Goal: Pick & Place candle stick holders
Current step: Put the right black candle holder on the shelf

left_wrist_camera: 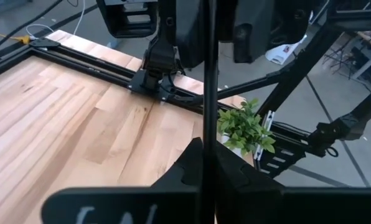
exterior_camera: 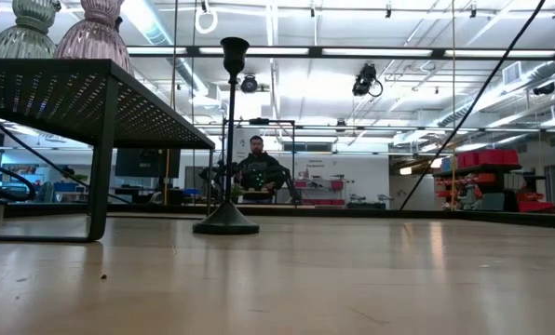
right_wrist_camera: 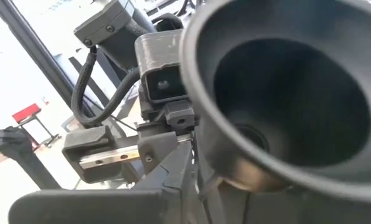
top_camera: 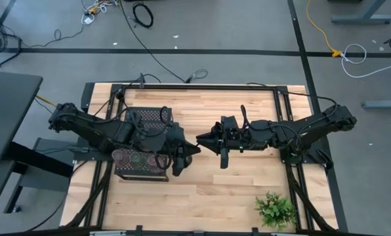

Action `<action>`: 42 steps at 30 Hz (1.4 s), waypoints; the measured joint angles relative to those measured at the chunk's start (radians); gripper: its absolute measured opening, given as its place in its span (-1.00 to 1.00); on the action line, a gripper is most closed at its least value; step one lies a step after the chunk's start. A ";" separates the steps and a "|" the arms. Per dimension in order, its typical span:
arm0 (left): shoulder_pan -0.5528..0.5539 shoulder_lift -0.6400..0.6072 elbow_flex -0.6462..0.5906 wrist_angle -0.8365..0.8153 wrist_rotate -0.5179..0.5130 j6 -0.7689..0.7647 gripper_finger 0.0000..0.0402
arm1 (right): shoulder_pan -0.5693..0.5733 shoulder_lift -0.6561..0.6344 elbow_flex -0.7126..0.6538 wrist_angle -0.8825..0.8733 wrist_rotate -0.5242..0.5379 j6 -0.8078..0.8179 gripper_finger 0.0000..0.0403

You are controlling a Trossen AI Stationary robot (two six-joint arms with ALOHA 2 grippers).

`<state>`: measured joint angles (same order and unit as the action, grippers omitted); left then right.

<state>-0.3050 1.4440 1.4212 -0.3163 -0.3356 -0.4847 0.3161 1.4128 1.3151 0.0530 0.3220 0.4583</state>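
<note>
My two grippers meet tip to tip above the table's middle. My left gripper (top_camera: 194,149) is shut on a black candle stick holder's thin stem (left_wrist_camera: 205,93). The stem runs up across its fingertips. The holder's flared round end (right_wrist_camera: 285,106) faces the right wrist camera, very close. A second black holder (exterior_camera: 227,140) stands upright on its round base on the table. Pinkish and pale green glass holders (top_camera: 140,158) stand on the black perforated stand (exterior_camera: 73,88). My left gripper has the holder's thin stem (left_wrist_camera: 205,134) pinched between its two fingers (left_wrist_camera: 185,168). The stem runs up across the fingertips and out of the top of the left wrist view. The holder is lifted clear of the table. Which end of the stem the fingers are on is hidden.
The perforated stand (top_camera: 146,118) takes up the table's left middle. A green leafy plant (top_camera: 274,210) stands at the near right corner and shows in the left wrist view (left_wrist_camera: 241,130). A person (exterior_camera: 257,167) sits far behind the table. Bare wood lies along the near edge.
</note>
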 joint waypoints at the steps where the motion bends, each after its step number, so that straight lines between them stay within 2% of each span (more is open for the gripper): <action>1: 0.000 -0.005 0.000 -0.003 -0.002 0.001 -0.96 | 0.000 0.000 0.000 0.000 -0.011 0.000 -0.65; 11: -0.003 -0.030 0.000 -0.031 -0.027 0.002 -0.96 | 0.000 -0.002 0.000 0.004 -0.045 -0.026 -0.43; 18: -0.003 -0.033 0.000 -0.042 -0.040 0.002 -0.96 | 0.000 -0.003 0.000 -0.001 -0.072 -0.034 -0.11; 22: -0.003 -0.054 0.000 -0.092 -0.088 -0.003 -0.96 | 0.000 -0.003 0.000 -0.021 -0.080 -0.033 0.06; 27: -0.016 -0.140 0.000 -0.164 -0.279 -0.009 -0.96 | 0.010 -0.004 0.000 -0.073 -0.134 -0.021 0.14; 31: -0.056 -0.215 0.000 -0.246 -0.386 -0.032 -0.96 | 0.015 -0.005 0.000 -0.076 -0.105 -0.019 0.13; 35: -0.116 -0.268 0.000 -0.342 -0.536 -0.066 -0.96 | 0.018 -0.005 0.000 -0.077 -0.107 -0.022 0.09; 42: -0.232 -0.296 -0.002 -0.632 -0.756 -0.323 -0.96 | 0.016 -0.005 0.000 -0.081 -0.096 -0.023 0.03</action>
<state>-0.5368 1.1480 1.4187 -0.9481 -1.0921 -0.8078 0.3321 1.4082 1.3151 -0.0277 0.2260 0.4358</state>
